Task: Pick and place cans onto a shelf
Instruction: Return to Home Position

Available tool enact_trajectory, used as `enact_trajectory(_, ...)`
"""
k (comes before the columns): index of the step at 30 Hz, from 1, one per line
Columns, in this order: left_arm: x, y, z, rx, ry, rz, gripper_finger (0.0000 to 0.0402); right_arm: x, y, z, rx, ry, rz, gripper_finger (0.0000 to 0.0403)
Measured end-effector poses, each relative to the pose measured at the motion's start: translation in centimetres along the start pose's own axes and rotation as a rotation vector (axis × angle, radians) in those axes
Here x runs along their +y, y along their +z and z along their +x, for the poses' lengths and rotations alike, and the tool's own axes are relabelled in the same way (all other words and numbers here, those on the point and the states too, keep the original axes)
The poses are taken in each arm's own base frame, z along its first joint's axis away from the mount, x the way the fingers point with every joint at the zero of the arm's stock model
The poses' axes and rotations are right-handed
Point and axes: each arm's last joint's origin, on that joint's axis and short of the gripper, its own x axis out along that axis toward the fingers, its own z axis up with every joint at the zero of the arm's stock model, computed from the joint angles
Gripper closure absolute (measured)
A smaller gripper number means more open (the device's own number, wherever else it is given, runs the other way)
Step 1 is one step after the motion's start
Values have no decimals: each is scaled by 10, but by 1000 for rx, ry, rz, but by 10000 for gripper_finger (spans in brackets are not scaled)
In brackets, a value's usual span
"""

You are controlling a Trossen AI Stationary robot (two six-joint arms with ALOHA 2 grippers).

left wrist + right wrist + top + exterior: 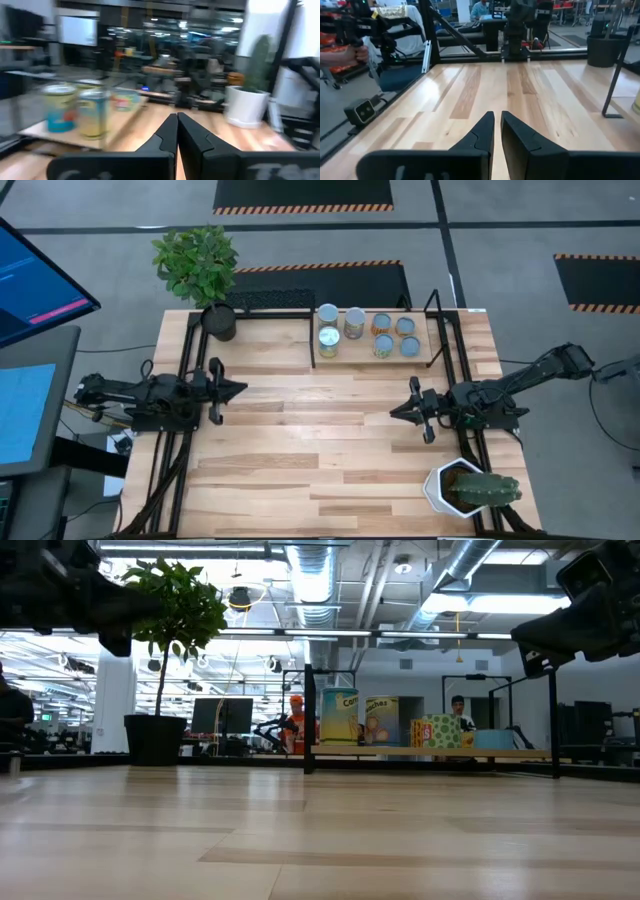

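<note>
Pale wooden surface point(330, 440) across the whole picture, dark frames down both sides. At its far edge, right of centre, the shelf point(365, 356) carries all seven cans point(354, 322), upright on the board in two loose rows. Left gripper point(238, 389) hovers mid-left, jaws pressed together, holding nothing, and the cans sit well apart, farther off to its right. Right gripper point(396, 411) hovers mid-right, jaws slightly open on nothing, with the shelf beyond it on the far side. White cactus pot point(441, 486) at the near right corner.
</note>
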Motion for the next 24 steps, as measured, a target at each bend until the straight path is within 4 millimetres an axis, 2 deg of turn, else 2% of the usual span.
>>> enact_trajectory(3,4,-2,1,18,54,-6,401,-1,0,0,-2,-6,-38,345)
enact_trajectory(20,6,-1,1,9,19,1,401,-13,4,0,-27,-31,-28,345)
enact_trajectory(24,6,0,1,4,18,-6,401,-18,4,-4,-18,-38,18,345)
